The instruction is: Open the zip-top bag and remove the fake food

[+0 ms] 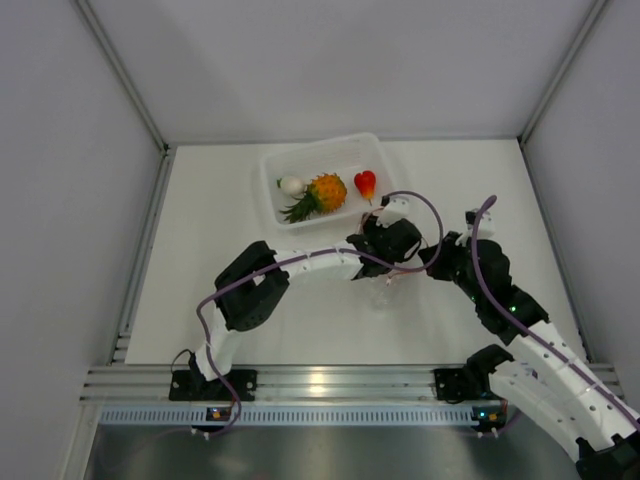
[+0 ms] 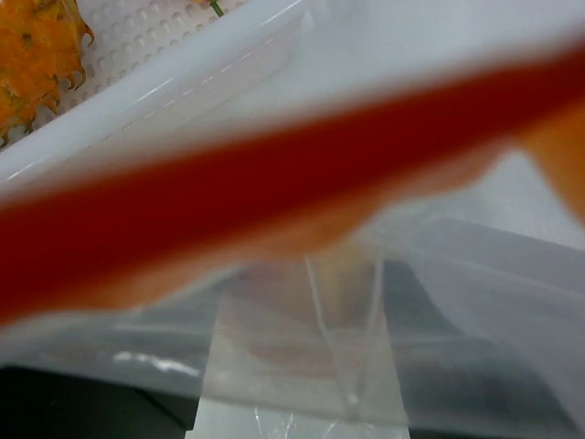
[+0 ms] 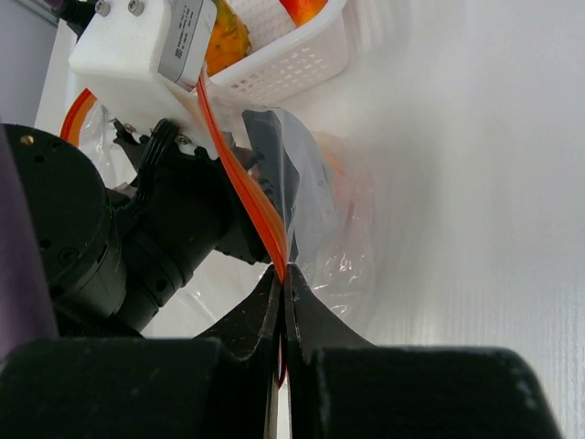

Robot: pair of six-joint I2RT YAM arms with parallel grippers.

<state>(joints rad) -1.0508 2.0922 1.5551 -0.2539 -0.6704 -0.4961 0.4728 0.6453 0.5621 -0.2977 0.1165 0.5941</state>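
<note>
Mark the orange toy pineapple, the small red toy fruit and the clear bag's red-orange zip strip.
Orange toy pineapple (image 1: 327, 190), top view, orange body.
Small red toy fruit (image 1: 366, 184), top view, its middle.
Red-orange zip strip (image 3: 247, 197), right wrist view, mid-length.

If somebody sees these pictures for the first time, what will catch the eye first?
The red-orange zip strip of the zip-top bag, pinched in the right gripper at mid-table, cuts across both wrist views. Behind it, at the far side of the table, a pale tray holds an orange pineapple, a red fruit and a white vegetable.
</note>
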